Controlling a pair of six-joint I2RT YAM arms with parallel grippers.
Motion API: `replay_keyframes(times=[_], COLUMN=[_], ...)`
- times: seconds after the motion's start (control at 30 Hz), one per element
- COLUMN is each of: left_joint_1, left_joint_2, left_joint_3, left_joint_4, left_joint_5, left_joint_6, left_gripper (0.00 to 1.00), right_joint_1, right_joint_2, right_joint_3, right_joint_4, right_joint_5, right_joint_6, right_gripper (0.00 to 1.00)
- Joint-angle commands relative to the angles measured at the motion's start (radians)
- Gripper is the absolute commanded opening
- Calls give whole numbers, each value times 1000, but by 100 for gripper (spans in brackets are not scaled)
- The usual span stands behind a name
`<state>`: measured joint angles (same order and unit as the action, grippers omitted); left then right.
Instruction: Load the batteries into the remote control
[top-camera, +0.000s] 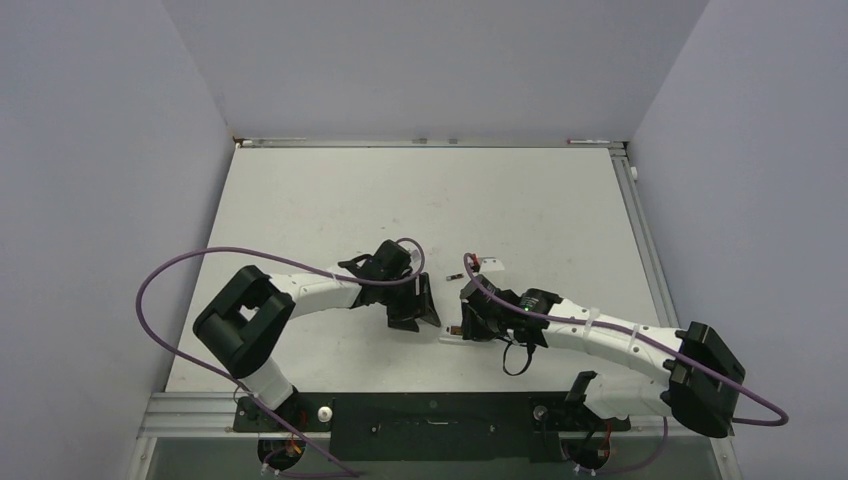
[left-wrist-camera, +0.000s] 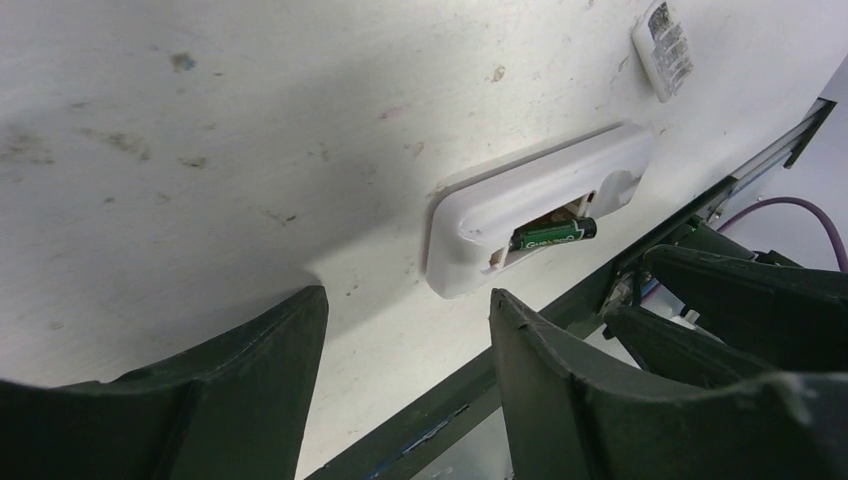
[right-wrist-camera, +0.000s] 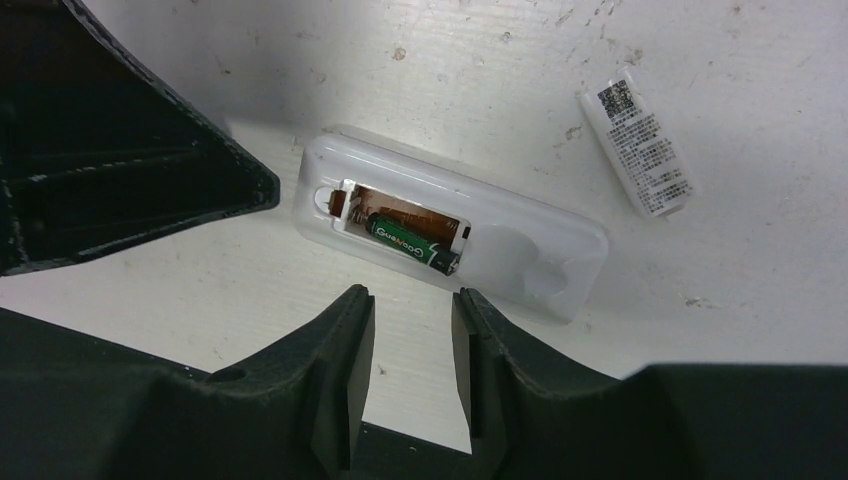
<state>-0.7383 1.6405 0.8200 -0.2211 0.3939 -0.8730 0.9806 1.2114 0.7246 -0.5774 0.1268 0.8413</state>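
The white remote control (right-wrist-camera: 520, 250) lies on the table with its battery slot facing up. One dark green-labelled battery (right-wrist-camera: 415, 243) sits in the slot; the bay beside it shows bare copper. In the left wrist view the remote control (left-wrist-camera: 520, 190) and the battery (left-wrist-camera: 553, 236) appear just beyond my left gripper (left-wrist-camera: 408, 300), which is open and holds nothing. My right gripper (right-wrist-camera: 412, 300) hangs just short of the remote's long side, its jaws a narrow gap apart with only table between them. In the top view both grippers, left (top-camera: 428, 318) and right (top-camera: 462, 328), flank the remote control (top-camera: 450, 339). One other battery shows in the top view, loose on the table beyond the grippers.
The small white cover piece (right-wrist-camera: 640, 150) with a printed label lies apart from the remote, hidden by my right gripper in the top view. A small dark speck (top-camera: 452, 278) to its left is the second battery. The table's near metal edge (left-wrist-camera: 470, 400) runs close by.
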Motion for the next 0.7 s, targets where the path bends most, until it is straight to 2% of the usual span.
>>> replay_keyframes(times=[0.0, 0.4, 0.67], left_joint_1=[-31, -71, -79], left_joint_2=[28, 66, 91], left_joint_3=[29, 27, 36], left_joint_4=[60, 100, 111], left_joint_5=[19, 18, 16], left_joint_6=[-3, -29, -38], left_gripper=[57, 40, 38], right_joint_1=[-8, -8, -8], right_joint_2=[-23, 5, 18], right_joint_3=[1, -7, -14], right_joint_4=[38, 44, 52], right_joint_5=[38, 51, 53], right_joint_6=[46, 78, 84], right_gripper=[35, 35, 34])
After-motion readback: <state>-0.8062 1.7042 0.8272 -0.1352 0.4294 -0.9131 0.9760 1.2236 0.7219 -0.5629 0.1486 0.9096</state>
